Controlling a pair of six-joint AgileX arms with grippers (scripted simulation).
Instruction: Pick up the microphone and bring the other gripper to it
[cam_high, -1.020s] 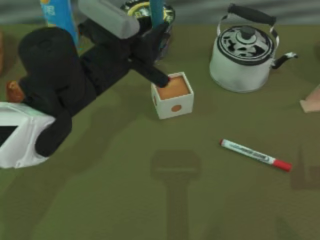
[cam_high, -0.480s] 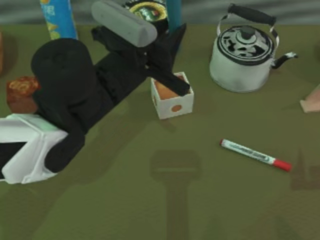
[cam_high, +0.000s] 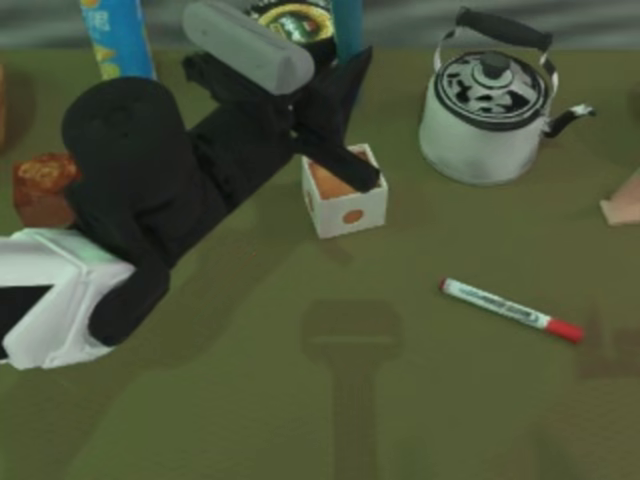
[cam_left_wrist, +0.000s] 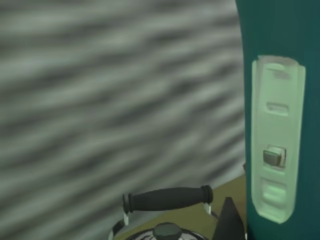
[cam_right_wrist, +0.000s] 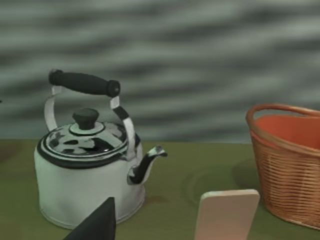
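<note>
Left hand (cam_high: 335, 125) clamped on microphone (cam_left_wrist: 277, 125), held upright above small box (cam_high: 345, 190). Right hand out of top view; grip state unclear.

An olive-green table (cam_high: 450, 400) meets a grey streaked wall (cam_right_wrist: 200, 50).

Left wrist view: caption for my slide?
Teal microphone handle with its white switch strip, close to the camera, kettle handle beyond.

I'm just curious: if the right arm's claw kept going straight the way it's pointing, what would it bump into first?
Most likely the kettle, which sits ahead of the right gripper's fingertip in the right wrist view; depth is unclear.
</note>
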